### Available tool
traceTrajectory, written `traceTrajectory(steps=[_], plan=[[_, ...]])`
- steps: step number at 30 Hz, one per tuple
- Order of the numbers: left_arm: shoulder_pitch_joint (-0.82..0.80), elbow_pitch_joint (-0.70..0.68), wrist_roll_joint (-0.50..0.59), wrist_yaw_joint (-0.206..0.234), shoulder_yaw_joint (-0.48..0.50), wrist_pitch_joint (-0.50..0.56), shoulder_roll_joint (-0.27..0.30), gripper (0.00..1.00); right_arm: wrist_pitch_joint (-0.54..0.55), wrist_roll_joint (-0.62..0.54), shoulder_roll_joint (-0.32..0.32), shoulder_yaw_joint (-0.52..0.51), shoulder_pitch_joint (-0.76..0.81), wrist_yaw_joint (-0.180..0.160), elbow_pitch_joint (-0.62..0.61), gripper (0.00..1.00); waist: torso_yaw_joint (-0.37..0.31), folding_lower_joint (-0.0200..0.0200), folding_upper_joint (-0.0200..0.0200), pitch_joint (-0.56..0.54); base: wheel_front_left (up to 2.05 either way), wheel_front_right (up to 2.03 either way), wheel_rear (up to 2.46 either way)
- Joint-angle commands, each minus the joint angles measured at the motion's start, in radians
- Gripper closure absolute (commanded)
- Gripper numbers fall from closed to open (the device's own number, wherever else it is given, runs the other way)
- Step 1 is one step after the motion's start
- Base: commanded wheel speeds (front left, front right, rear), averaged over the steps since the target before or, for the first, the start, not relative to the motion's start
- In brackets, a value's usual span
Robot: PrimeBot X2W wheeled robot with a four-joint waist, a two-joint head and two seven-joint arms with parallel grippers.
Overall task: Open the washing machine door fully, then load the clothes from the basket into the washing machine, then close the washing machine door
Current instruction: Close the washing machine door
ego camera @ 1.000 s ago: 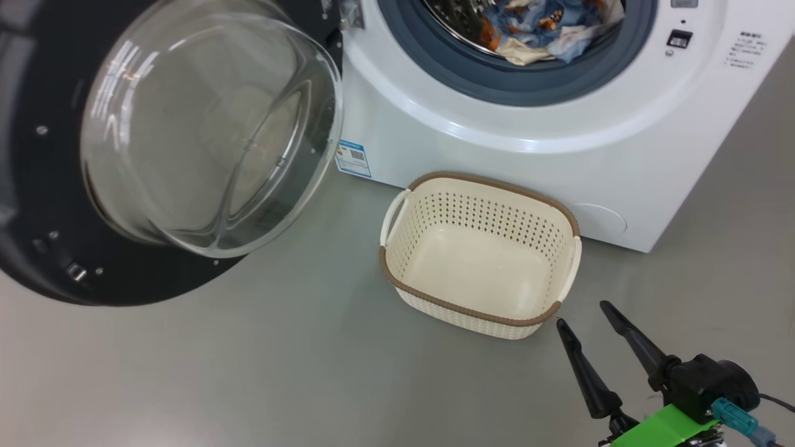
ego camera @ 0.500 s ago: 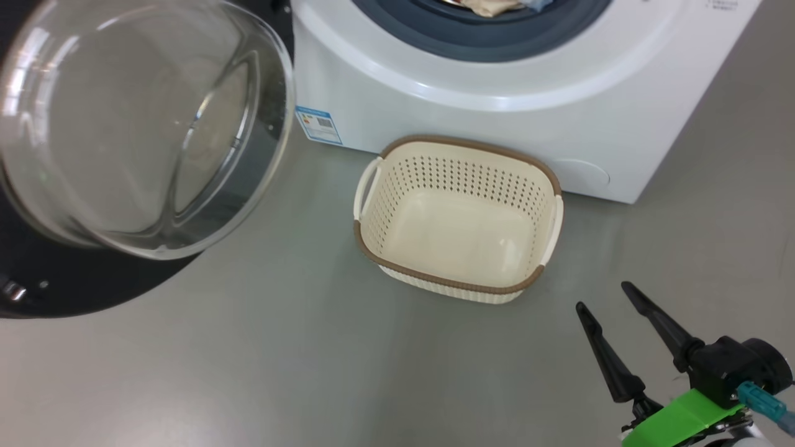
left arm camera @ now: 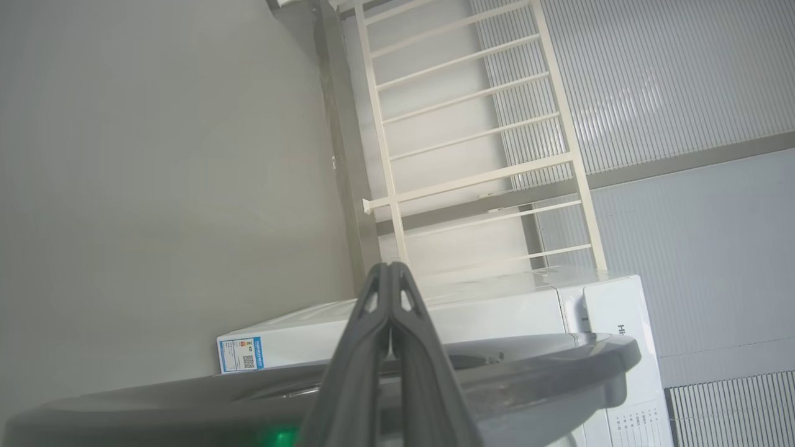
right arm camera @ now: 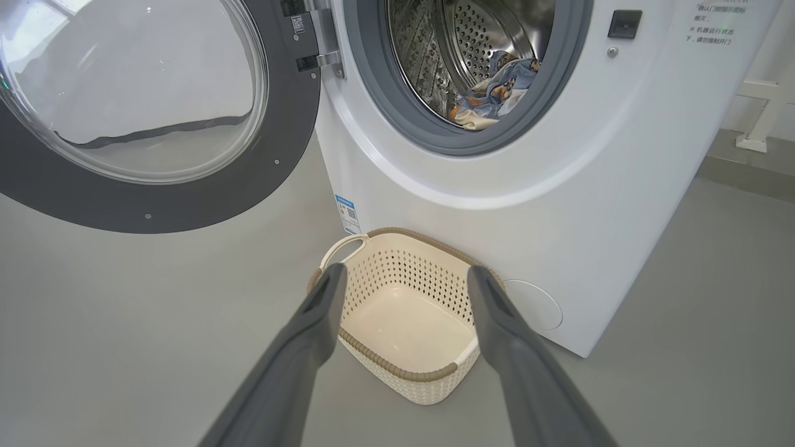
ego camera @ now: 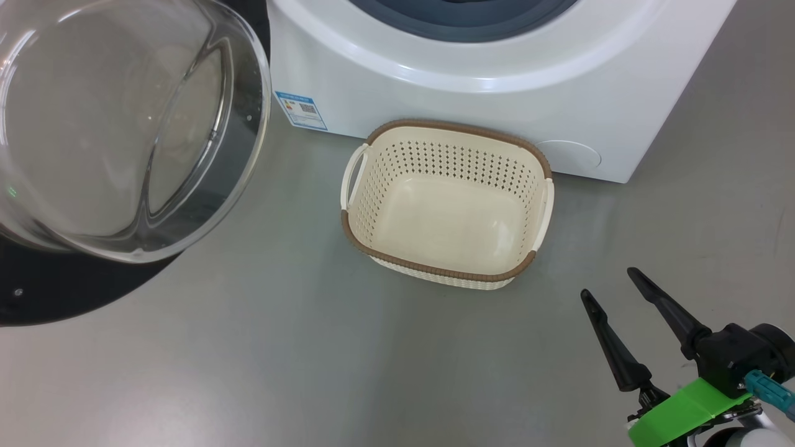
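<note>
The washing machine [ego camera: 472, 81] stands with its door [ego camera: 37, 292] swung wide to the left, the clear glass bowl [ego camera: 124, 124] bulging toward me. In the right wrist view the clothes [right arm camera: 490, 93] lie inside the steel drum. The basket [ego camera: 435, 271] sits empty on the floor against the machine's front. My right gripper [ego camera: 607, 282] is open, low and to the right of the basket, pointing at it; its own view has the basket [right arm camera: 397, 372] between its spread fingers [right arm camera: 320, 323]. My left gripper [left arm camera: 390, 268] is shut on nothing, above the door's grey edge [left arm camera: 559, 360].
Grey floor surrounds the basket, with free room in front and to the right. A blue sticker [ego camera: 300, 110] marks the machine's lower left corner. A white railing [left arm camera: 472, 155] and a ribbed wall stand behind the machine. A white post foot [right arm camera: 754, 118] stands at the far right.
The head camera has tilted, so the whole scene slid up and left and the drum with the clothes left the top edge. The right gripper stays open in much the same stance.
</note>
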Motion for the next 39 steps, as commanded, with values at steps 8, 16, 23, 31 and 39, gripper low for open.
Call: traceTrajectory(steps=[8,16,23,31,39], plan=[[0.031,-0.078,-0.015,-0.01,-0.027,0.077,0.049,1.0,0.007,-0.01,-0.012,0.013,-0.01,0.002,-0.038,0.0,0.005,0.0,0.0,0.005,0.0,0.0,0.0],[0.043,-0.105,-0.038,-0.01,-0.046,0.141,0.036,1.0,0.003,-0.009,-0.004,0.014,-0.013,0.002,-0.032,0.0,0.007,0.0,0.0,0.007,0.0,0.0,0.0],[0.059,-0.126,-0.067,-0.01,-0.057,0.208,0.02,1.0,-0.008,-0.008,0.005,0.015,-0.011,0.002,-0.017,0.0,0.011,0.0,0.0,-0.002,0.0,0.0,0.0],[0.076,-0.182,-0.131,0.021,-0.074,0.33,-0.008,1.0,-0.021,-0.007,0.009,0.024,-0.019,0.002,0.0,0.0,0.011,0.0,0.0,-0.011,0.0,0.0,0.0],[0.101,-0.287,-0.184,0.081,-0.086,0.433,-0.028,1.0,-0.041,-0.007,0.019,0.032,-0.024,0.002,0.023,0.0,0.005,0.0,0.0,-0.018,0.0,0.0,0.0]])
